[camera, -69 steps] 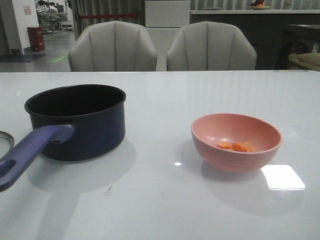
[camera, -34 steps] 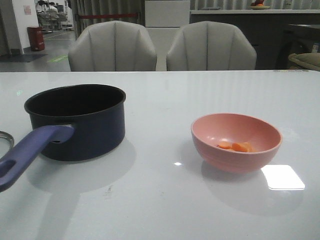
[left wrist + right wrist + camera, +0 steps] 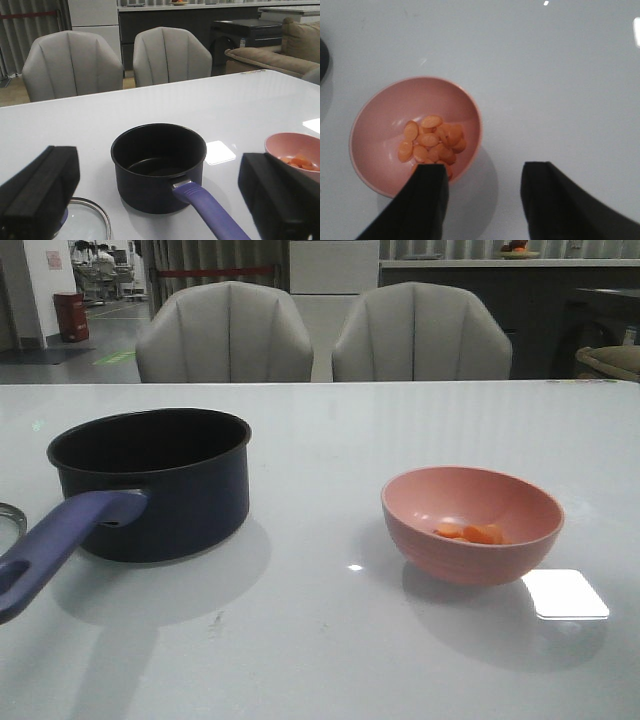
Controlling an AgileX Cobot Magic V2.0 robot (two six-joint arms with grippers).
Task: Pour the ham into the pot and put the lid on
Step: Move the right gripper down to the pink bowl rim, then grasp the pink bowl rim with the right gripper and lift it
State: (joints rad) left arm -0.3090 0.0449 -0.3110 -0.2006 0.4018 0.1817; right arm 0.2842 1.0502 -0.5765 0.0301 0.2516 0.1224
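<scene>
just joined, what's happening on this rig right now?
Nothing is grasped yet. The ham sits in the pink bowl, with the right tool open just above the bowl's rim. The pot stands empty on the table. The left tool is open near the pot, with the lid flat on the table beside it.

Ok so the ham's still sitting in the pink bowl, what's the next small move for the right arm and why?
Probably lower the right gripper onto the near rim of the pink bowl and close. Its fingers are open and hang just above that rim, holding nothing. The ham is all in the bowl, and the pot stands empty, so the bowl must be picked up before pouring.
</scene>
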